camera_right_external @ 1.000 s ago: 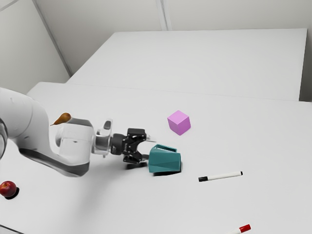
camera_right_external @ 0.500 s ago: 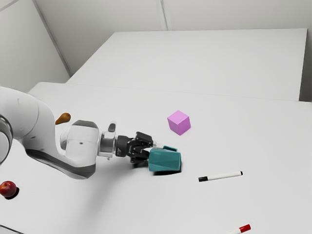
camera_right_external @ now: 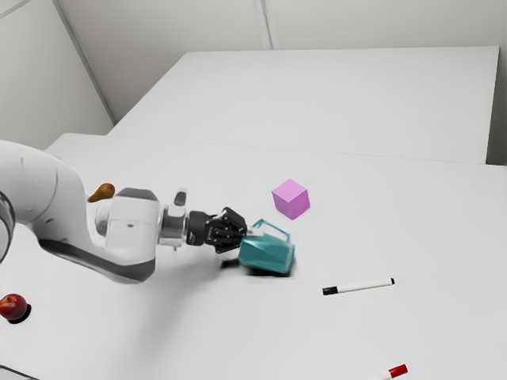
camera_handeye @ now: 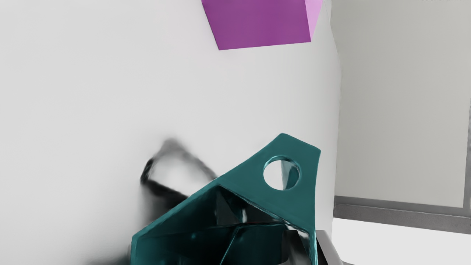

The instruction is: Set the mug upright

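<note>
Over a white tabletop (camera_right_external: 428, 222), the arm (camera_right_external: 131, 237) holds a teal mug (camera_right_external: 268, 255) sideways in its gripper (camera_right_external: 250, 236).
The mug is tipped over, not upright, its mouth facing the gripper and its handle raised off the tabletop on the side toward the pink cube (camera_right_external: 291, 199); the jaws pinch it from opposite sides at the mouth, its body reaching out beyond them, and I cannot tell whether its underside touches the tabletop; the cube sits near it, a black-capped marker (camera_right_external: 360, 286) and a red-capped marker (camera_right_external: 398, 370) lie toward the exterior view's right, and a brown pear (camera_right_external: 104, 191) and a red apple (camera_right_external: 13, 306) lie toward its left.
</note>
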Action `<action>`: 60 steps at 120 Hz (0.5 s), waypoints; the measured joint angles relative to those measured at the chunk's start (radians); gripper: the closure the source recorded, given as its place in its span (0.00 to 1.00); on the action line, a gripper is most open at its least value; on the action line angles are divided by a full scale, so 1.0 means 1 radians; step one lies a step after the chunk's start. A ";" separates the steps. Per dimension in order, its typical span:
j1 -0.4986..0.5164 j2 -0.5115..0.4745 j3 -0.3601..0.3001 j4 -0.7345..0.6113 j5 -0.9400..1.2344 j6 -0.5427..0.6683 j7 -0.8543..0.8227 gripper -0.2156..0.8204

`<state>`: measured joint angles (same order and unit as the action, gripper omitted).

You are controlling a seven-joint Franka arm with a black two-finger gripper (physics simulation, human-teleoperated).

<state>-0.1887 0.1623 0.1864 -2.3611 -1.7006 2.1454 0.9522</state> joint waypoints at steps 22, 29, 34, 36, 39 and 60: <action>0.001 -0.032 -0.004 0.018 0.008 0.016 0.002 0.97; 0.000 -0.043 -0.007 0.039 0.046 0.034 0.002 0.97; 0.002 -0.049 -0.007 0.069 0.116 0.048 -0.004 0.97; 0.003 -0.052 -0.007 0.081 0.151 0.053 -0.007 0.97; 0.006 -0.057 -0.004 0.098 0.212 0.060 -0.014 0.97; 0.036 -0.091 0.011 0.228 0.745 0.088 -0.088 0.97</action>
<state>-0.1526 0.0713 0.1970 -2.1334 -0.9557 2.2331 0.8638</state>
